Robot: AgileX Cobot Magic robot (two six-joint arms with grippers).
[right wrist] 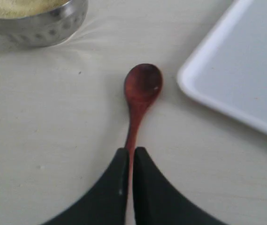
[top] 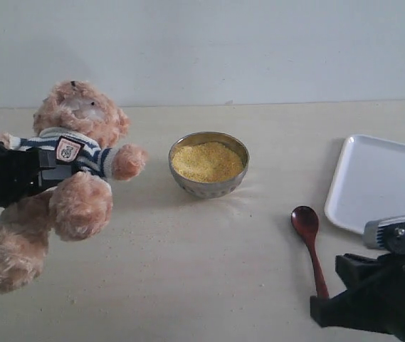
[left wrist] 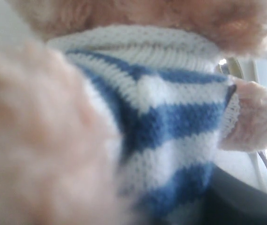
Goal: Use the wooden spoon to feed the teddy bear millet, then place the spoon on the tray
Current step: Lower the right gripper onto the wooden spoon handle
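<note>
Spoon [top: 305, 222] beside tray [top: 380, 178], near bowl [top: 208, 187].

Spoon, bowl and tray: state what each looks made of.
Wooden spoon: dark reddish wood, glossy, probably lacquered; a highlight shows on it. Bowl: metal, likely steel; its wall reflects. Tray: smooth white, probably plastic, though enamel is possible.

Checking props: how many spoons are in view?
1. The spoon lies on the table beside the tray, its handle below the right gripper. Another could hide behind the bear.
</note>
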